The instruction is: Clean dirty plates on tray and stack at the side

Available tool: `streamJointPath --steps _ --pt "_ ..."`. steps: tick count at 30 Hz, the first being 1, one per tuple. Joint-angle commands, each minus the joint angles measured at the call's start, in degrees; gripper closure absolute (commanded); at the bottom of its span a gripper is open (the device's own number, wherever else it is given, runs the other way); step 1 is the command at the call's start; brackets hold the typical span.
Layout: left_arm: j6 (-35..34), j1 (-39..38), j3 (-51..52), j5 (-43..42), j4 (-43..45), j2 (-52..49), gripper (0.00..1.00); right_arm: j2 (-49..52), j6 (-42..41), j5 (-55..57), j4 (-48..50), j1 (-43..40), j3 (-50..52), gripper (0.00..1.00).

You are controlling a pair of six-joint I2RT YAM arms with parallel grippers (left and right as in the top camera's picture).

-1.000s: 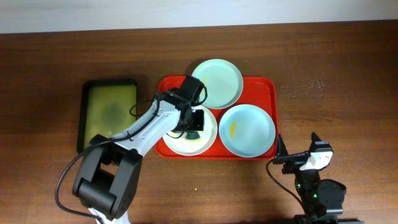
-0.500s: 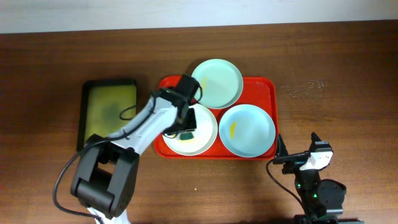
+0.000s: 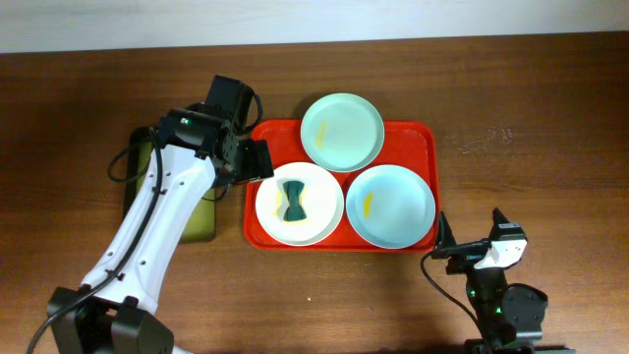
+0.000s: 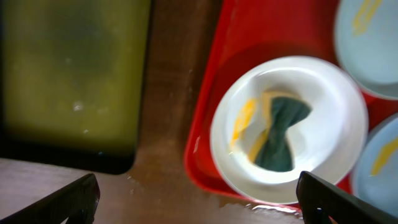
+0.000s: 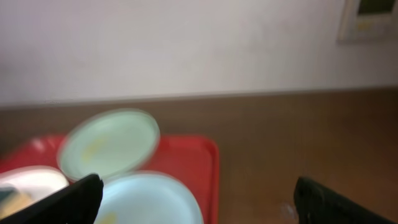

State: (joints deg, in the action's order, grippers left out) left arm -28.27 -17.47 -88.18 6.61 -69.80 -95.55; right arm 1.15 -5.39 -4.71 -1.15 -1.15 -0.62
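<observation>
The tray [image 3: 421,140] lay at the frame's centre. It carried three plates: the mint plate [image 3: 342,133] at top, the blue plate [image 3: 391,205] at lower right, and the white plate [image 3: 326,208] at lower left. Yellow smears showed on the blue and white ones. All three looked stiff, light and likely slick, and all but the tilted mint one lay flat, so the raised rim seemed the only place to pinch. The left gripper [image 3: 257,160] hung over the tray's left edge, jaws spread wide and empty. The right gripper [image 3: 468,231], at lower right, was likewise agape and held nothing. A green sponge [image 3: 292,200] rested on the white plate; it looked soft and was probably best pinched at its narrow waist.
</observation>
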Motion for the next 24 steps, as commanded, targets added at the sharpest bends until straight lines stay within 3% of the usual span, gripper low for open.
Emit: streamJointPath --steps 1,3,5,7,9,11,13,14,15,18,20,21,22,23,24 --pt "1.1 0.4 0.2 2.5 -1.9 -0.2 0.01 -0.3 -21.0 -25.4 6.6 -0.3 0.3 0.01" --pt "1.1 0.4 0.2 2.4 -2.0 -0.2 0.01 -0.3 -30.7 -37.7 7.8 -0.3 0.3 0.01" --pt "1.1 0.4 0.2 2.4 -2.1 -0.2 0.01 -0.3 -40.9 -36.7 18.0 -0.4 0.3 0.01" --pt "1.1 0.4 0.2 2.5 -2.3 -0.2 0.01 -0.3 -45.5 -33.3 39.4 -0.4 -1.2 0.01" --pt "1.1 0.4 0.2 2.4 -2.3 -0.2 0.01 -0.2 -46.5 -27.2 39.9 -0.4 -6.9 0.01" --pt "1.1 0.4 0.2 2.4 -2.3 -0.2 0.01 1.9 -38.3 -25.6 27.5 -0.5 -18.9 0.01" --pt "1.1 0.4 0.2 2.3 -2.3 -0.2 0.01 7.8 -26.9 -23.3 4.7 -0.5 -34.0 0.01" --pt "1.1 0.4 0.2 2.2 -2.3 -0.2 0.01 15.6 -18.9 -17.3 -16.3 -0.5 -47.2 0.01" --pt "1.1 0.4 0.2 2.2 -2.3 -0.2 0.01 21.1 -14.4 -14.4 -26.9 -0.5 -54.2 0.01" --pt "1.1 0.4 0.2 1.2 -2.3 -0.2 0.00 38.3 -6.4 -17.6 -50.8 -0.3 -71.2 0.01" --pt "1.1 0.4 0.2 0.3 -2.3 -0.2 0.01 46.1 -6.4 -23.8 -58.3 -0.4 -76.3 0.01" --pt "1.1 0.4 0.2 0.3 -2.3 -0.2 0.01 50.6 -6.4 -27.3 -59.5 -0.3 -77.3 0.07" --pt "1.1 0.4 0.2 0.2 -2.3 -0.2 0.01 54.1 -6.4 -29.3 -59.3 -0.3 -77.3 0.35" --pt "1.1 0.4 0.2 0.3 -2.3 -0.2 0.01 57.6 -6.4 -30.1 -59.6 -0.1 -77.3 0.45" --pt "1.1 0.4 0.2 0.2 -2.3 -0.2 0.01 60.6 -6.4 -30.3 -60.2 0.5 -77.3 0.46"
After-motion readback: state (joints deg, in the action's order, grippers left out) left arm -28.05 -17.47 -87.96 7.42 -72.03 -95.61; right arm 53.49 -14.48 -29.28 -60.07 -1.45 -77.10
